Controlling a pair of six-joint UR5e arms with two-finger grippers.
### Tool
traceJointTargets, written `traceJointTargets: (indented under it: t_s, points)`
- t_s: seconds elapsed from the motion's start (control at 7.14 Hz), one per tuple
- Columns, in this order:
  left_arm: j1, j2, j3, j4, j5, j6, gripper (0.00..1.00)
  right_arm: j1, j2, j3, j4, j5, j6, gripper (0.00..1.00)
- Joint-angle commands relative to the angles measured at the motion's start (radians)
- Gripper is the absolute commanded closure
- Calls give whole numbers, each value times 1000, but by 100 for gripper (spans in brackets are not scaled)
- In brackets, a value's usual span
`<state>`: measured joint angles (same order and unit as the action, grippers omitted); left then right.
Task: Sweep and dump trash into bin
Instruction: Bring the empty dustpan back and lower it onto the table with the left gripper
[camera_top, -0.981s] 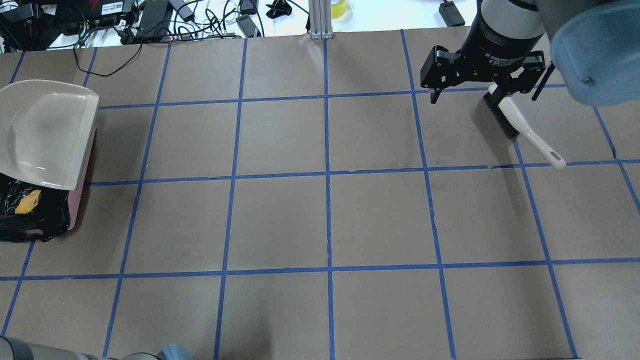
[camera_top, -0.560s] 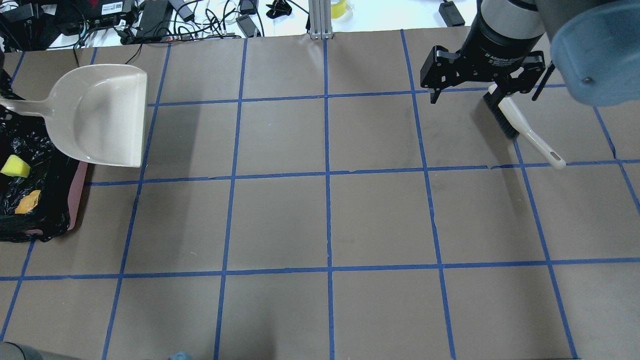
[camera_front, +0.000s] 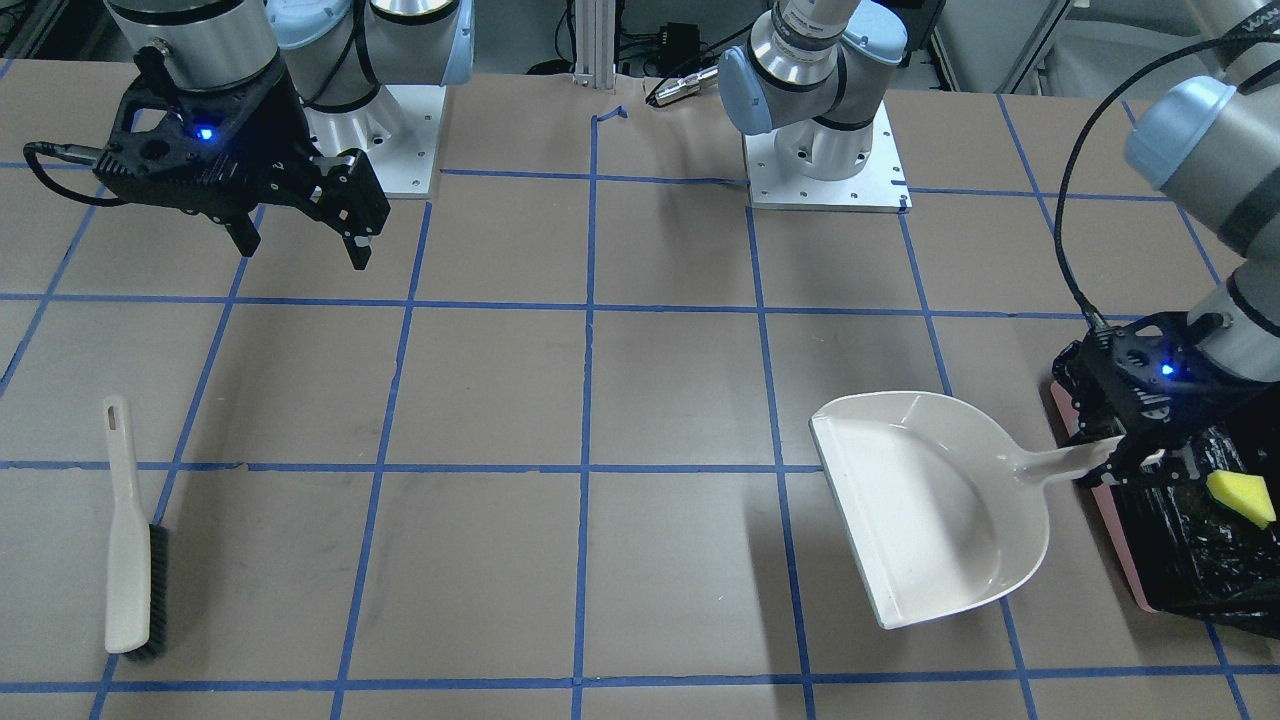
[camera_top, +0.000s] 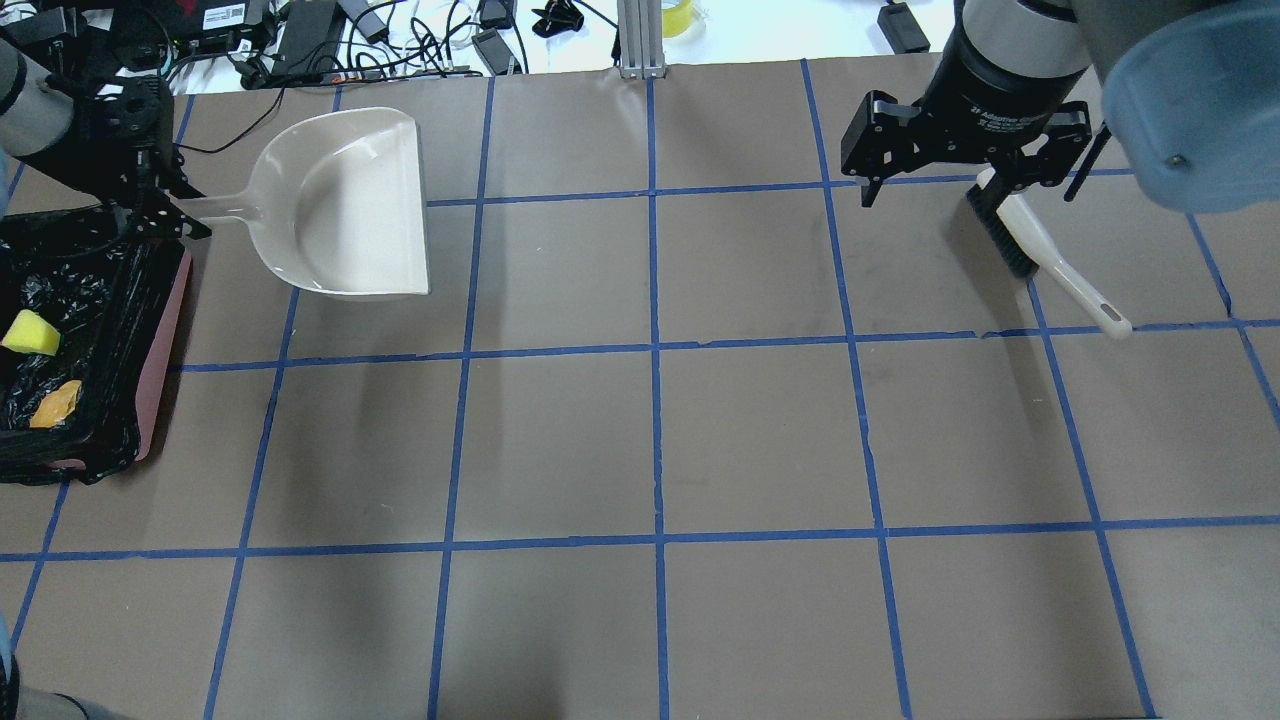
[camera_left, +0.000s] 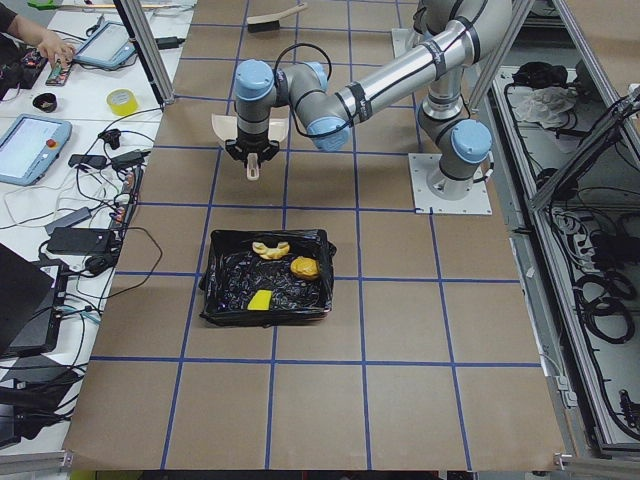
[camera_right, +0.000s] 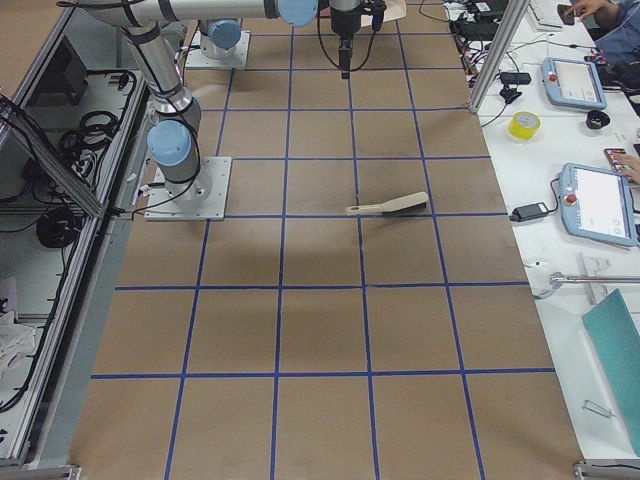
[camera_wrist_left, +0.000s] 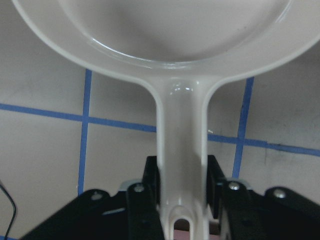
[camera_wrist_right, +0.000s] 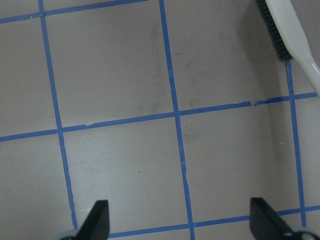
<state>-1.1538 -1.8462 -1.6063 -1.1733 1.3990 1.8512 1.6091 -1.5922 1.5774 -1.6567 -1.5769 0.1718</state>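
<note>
Jaws L: left gripper (camera_wrist_left: 182, 181) pinched on dustpan (camera_top: 340, 205) handle end.
Jaws R: right gripper (camera_front: 302, 250) spread, empty; brush (camera_front: 128, 540) lying nearby on surface (camera_front: 680, 400).
Trash: sponge (camera_top: 30, 333), croissant piece (camera_left: 270, 247), potato-like lump (camera_left: 305, 267) all in bin (camera_top: 168, 340).
Axis: pan held pointing away from bin, handle toward it; L arm nearer; set-down judged next.

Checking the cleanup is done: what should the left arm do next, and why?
Probably lower the dustpan onto the table and release it: it looks empty, the three trash pieces lie in the bin, and the left gripper is shut on its handle.
</note>
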Motion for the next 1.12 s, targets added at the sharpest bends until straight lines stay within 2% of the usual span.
traceJointTargets:
  t_s: [0.0,0.28,0.98]
  points:
    - [-58,-40,-1,33,-11,-62,100,0,0,1,0,0,0,0]
    - [-89,-92,0,82,-50,-99,100,0,0,1,0,0,0,0]
    - [-124,-209,23,211,-54,-145,100,0,0,-2,0,0,-2,0]
